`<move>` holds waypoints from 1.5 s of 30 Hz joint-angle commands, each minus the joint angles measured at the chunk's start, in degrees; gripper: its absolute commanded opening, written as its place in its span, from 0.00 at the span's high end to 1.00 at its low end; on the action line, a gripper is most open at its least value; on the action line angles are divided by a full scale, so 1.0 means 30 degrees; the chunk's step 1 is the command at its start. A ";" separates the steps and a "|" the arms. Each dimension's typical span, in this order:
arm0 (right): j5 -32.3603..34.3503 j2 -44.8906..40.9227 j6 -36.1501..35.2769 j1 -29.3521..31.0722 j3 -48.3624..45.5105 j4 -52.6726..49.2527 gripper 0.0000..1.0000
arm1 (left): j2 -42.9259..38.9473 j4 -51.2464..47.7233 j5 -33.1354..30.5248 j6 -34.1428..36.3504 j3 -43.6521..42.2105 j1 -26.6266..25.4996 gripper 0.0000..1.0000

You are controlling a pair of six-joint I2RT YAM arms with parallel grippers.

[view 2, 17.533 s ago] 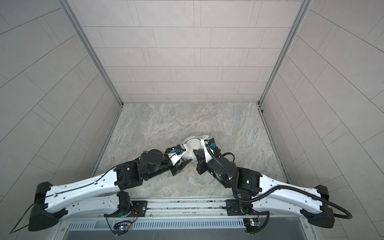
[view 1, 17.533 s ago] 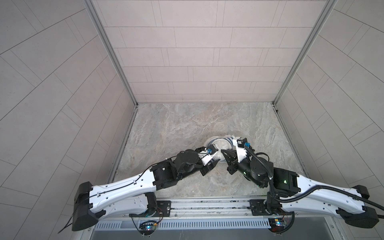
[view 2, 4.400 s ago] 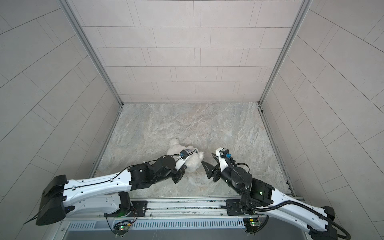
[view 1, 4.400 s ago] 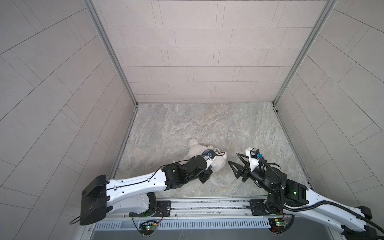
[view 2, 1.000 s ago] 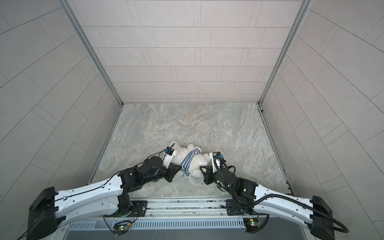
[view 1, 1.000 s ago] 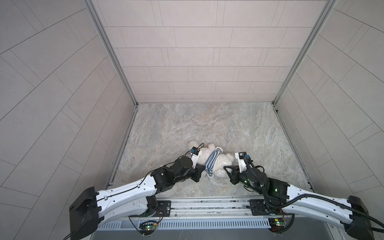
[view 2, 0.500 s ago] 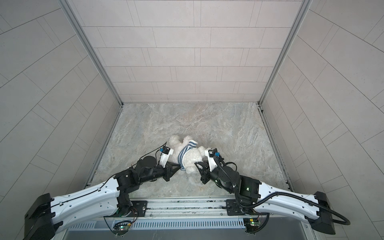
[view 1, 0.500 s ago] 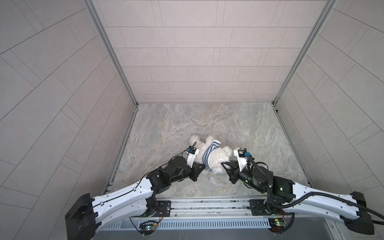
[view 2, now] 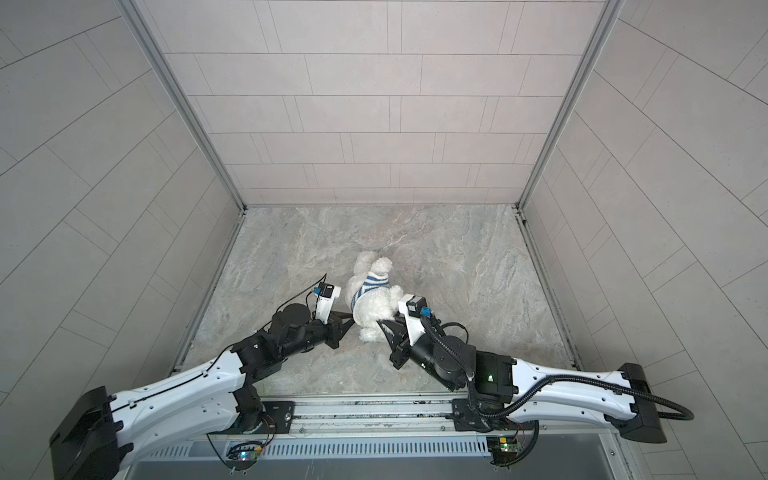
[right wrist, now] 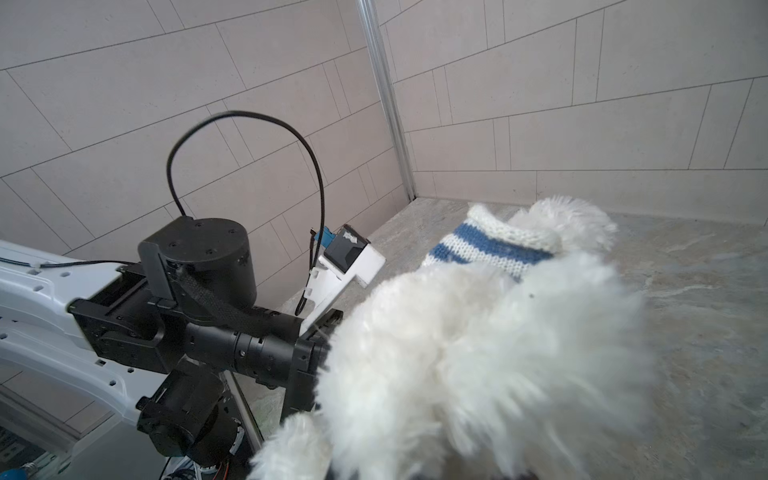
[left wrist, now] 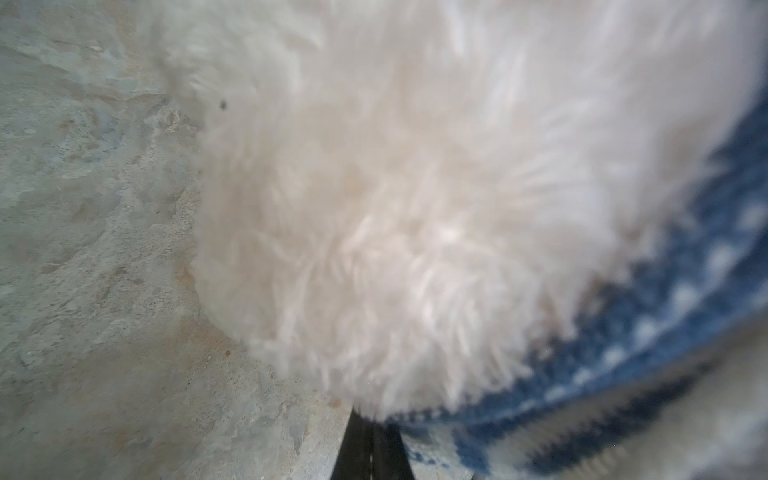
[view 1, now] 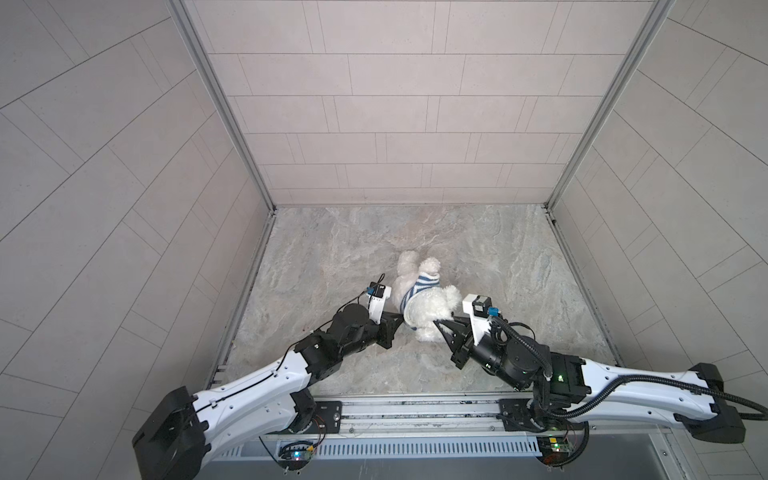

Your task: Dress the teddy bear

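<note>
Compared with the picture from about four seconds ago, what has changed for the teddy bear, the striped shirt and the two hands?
The right hand, then open beside the teddy bear, has come in against it. The striped shirt now sits around the bear's body, and the bear lies a little nearer the back wall. The left hand stays at the bear's side.

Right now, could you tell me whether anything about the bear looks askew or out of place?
Yes. The shirt sits bunched in a skewed band around the bear instead of being pulled straight, so most of the fur is bare. One limb pokes out of a sleeve; the other sleeve is not visible.
</note>
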 commanded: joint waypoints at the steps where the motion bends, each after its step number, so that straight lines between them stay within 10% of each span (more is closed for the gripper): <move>1: 0.0009 -0.0401 -0.0318 0.0314 0.1390 0.4109 1.00 | 0.1072 -0.0200 0.0104 0.0317 -0.0998 0.0800 1.00; 11: 0.0013 -0.0871 -0.0225 0.0372 0.1246 0.4613 1.00 | 0.2245 -0.0070 0.1933 0.0593 -0.0875 0.2634 1.00; 18: -0.0038 -0.0268 -0.0143 0.0398 0.1040 0.6072 1.00 | 0.2868 -0.0283 0.2761 0.0462 0.0295 -0.0261 1.00; 28: -0.0039 0.0772 -0.0288 0.0964 0.1028 0.7961 1.00 | 0.7207 1.1798 0.5094 -0.4958 -0.1830 -0.0447 1.00; 45: -0.0347 -0.0358 -0.1741 0.1683 -0.0117 1.0068 1.00 | 1.0195 1.0245 0.3055 -0.3555 -0.2686 0.0609 1.00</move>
